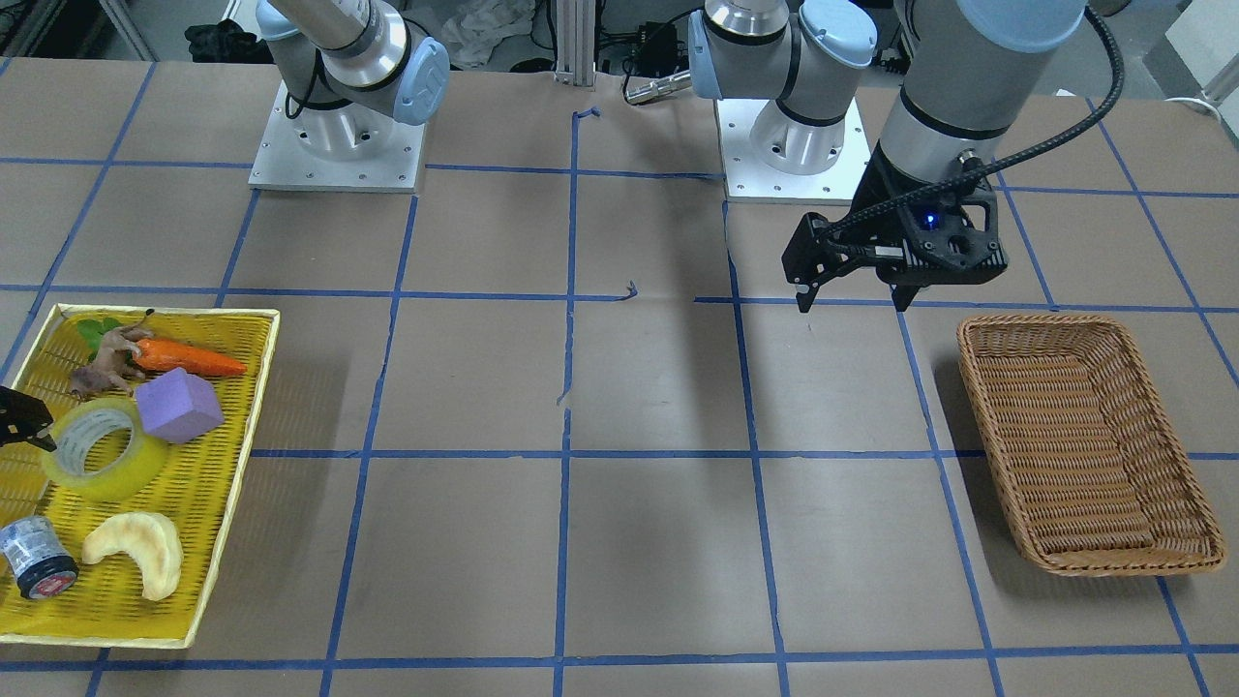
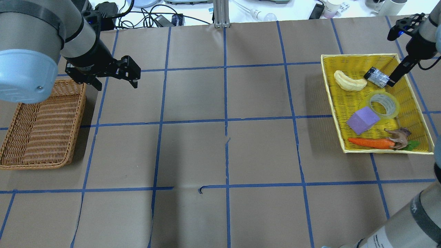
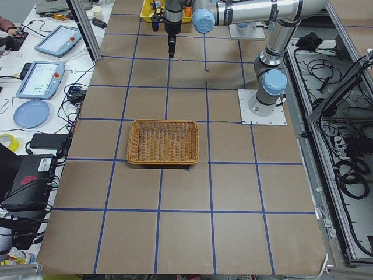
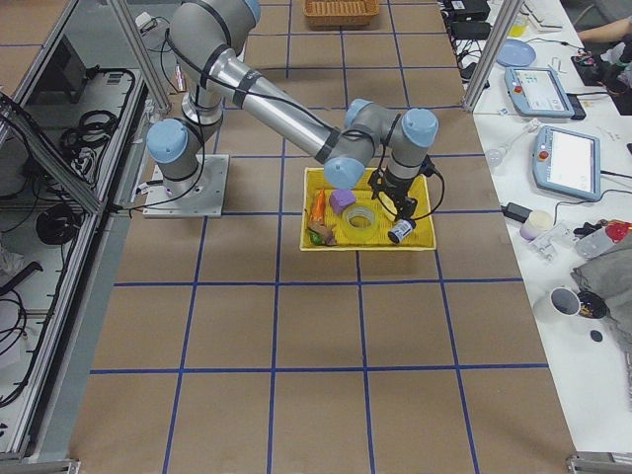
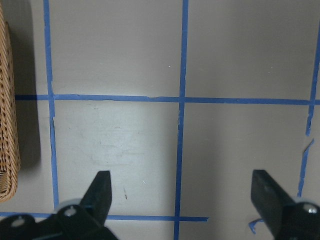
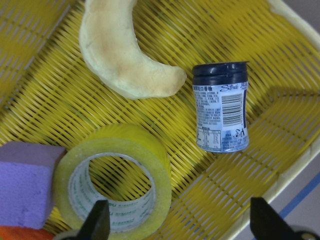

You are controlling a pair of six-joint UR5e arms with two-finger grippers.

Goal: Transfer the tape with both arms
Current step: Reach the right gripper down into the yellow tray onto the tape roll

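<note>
Hovering over the yellow tray (image 2: pixel 348 103) at my far right of the counter (image 2: pixel 224 155), the right claw (image 6: pixel 180 225) hangs with its fingers spread wide and nothing between them. In its wrist view one fingertip (image 6: pixel 97 220) sits over the roll's near edge and the other over the tray's rim.

The tape (image 6: pixel 115 185) lies flat in the tray with its hole facing up. It is a wide roll of clear, yellowish film wound on a grey-white core with faint green print on the inside. I can see the yellow mesh through its centre. A purple block (image 2: pixel 362 120) sits just beside it. A pale crescent of bread (image 6: pixel 125 55) and a small labelled bottle with a dark cap (image 6: pixel 220 107) lie a little apart from it. A carrot (image 2: pixel 370 143) and a brown animal figure (image 2: pixel 399 137) rest along the tray's other end.

Well apart, the left claw (image 2: pixel 116 84) hangs above bare counter beside the wicker basket (image 2: pixel 38 137), its fingers also spread and holding nothing.
</note>
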